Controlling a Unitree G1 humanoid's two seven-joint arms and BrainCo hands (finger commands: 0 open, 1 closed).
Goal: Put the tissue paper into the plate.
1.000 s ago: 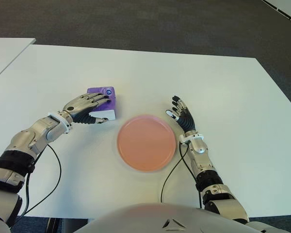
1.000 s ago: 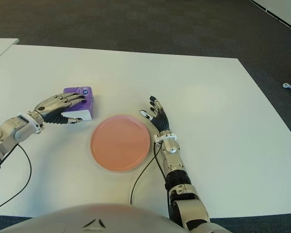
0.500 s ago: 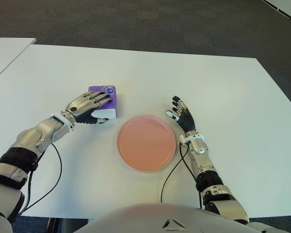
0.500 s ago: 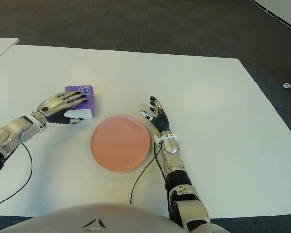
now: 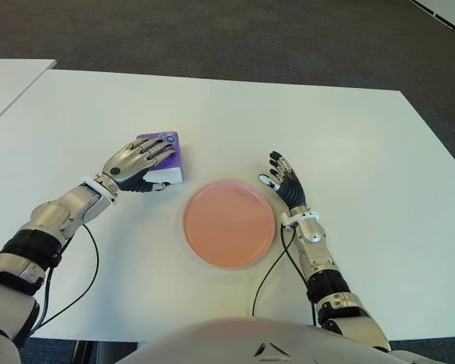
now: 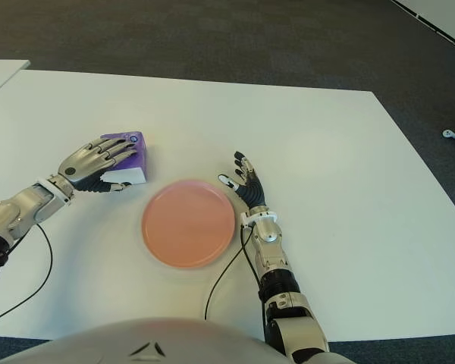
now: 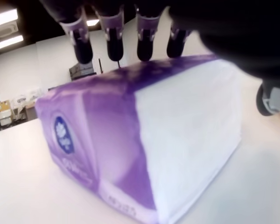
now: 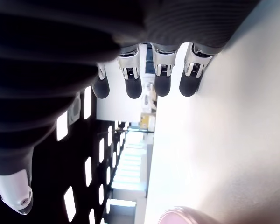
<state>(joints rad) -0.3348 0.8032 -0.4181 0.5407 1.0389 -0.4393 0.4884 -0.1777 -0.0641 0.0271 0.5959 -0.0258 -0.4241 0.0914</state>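
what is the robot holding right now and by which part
The left hand is open over the tissue pack, not holding it yet, thumb on the near side; the right hand holds nothing.

Setting: office or lab-type room. Evidence: large plain white counter (image 5: 349, 136) with a second white counter (image 5: 11, 76) butted close on the robot's left; dark grey commercial carpet (image 5: 212, 34) beyond. Wrist views show rows of rectangular ceiling light panels (image 8: 91, 172) and pale walls. No household furnishings in view.

left hand (image 6: 91, 163) over tissue pack (image 6: 126, 155), plate (image 6: 188, 223) beside
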